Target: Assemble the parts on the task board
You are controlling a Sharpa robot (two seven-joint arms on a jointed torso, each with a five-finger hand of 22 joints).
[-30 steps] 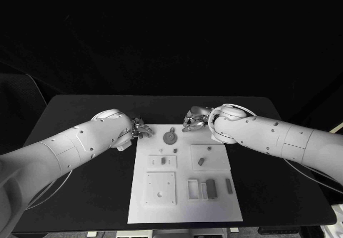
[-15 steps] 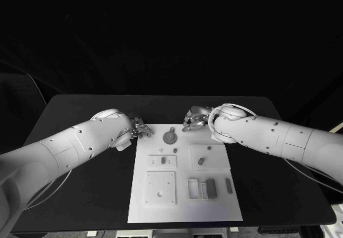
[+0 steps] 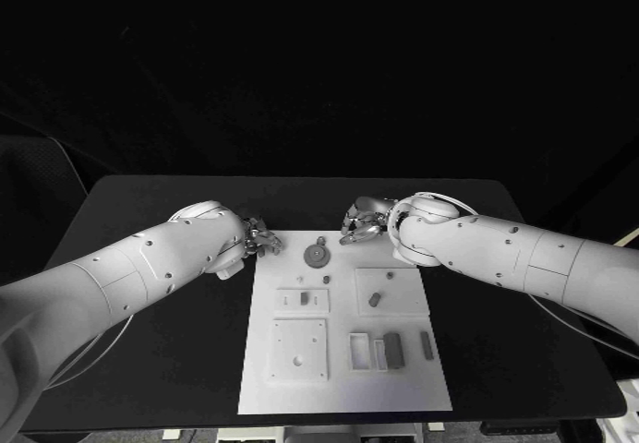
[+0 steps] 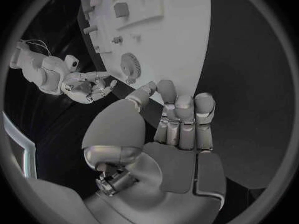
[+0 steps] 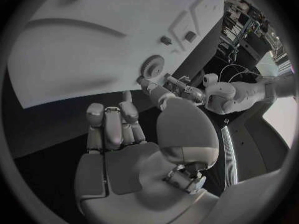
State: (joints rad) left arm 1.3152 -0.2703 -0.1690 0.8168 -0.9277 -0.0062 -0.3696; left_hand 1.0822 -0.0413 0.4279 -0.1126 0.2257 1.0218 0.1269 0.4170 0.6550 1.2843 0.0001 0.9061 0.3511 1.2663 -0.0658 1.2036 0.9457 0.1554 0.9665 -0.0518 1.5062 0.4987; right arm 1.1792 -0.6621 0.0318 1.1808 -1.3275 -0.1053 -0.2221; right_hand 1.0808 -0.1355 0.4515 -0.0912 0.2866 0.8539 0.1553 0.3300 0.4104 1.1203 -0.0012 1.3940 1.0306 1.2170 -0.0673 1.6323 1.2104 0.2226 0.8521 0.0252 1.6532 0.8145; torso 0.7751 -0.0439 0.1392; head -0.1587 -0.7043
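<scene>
Gear (image 3: 317,255) lies flat at the board's (image 3: 340,369) far end, between my two hands: left hand (image 3: 262,242) and right hand (image 3: 362,224) both empty with fingers apart, about equally near, neither touching it.

Table (image 3: 160,388): black, matte top; far edge runs straight, left and right edges widen toward the near side.
Backdrop (image 3: 319,83): black, unlit, no detail beyond the far edge.
Shelving (image 5: 239,12): cluttered, lit, at the room's edge in the right wrist view.
Bright strip (image 4: 15,144): pale, glowing, at the rim of the left wrist view.
</scene>
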